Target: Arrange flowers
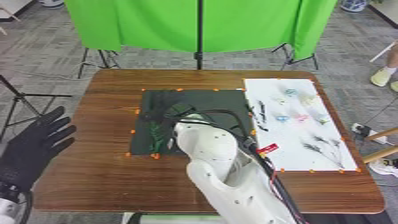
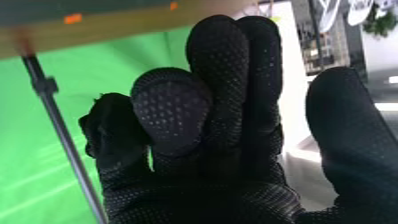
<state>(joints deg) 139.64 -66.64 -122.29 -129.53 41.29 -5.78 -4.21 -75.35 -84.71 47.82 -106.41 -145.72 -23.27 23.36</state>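
On the wood-grained table [image 1: 98,185], the matte dark mat [image 1: 195,94] is overhung by the right hand [image 1: 178,109], its textured black thumb held apart from its fingers. A thin green stem [image 1: 156,137] is seen beside it. Blue, pink and pale flowers [image 1: 302,118] are spread on the smooth white sheet [image 1: 266,90]. The left hand [image 1: 34,147] is held wide, beside the table. The print on the arm's red tag [image 1: 268,148] is too small to be read.

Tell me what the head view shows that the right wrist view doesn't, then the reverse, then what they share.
Head view: the left hand, the pink flower and the feathery sprays lying at the right.
Right wrist view: a leafy plant off in the room.
Both: the right hand, green cloth, black pole, brown table, dark mat.
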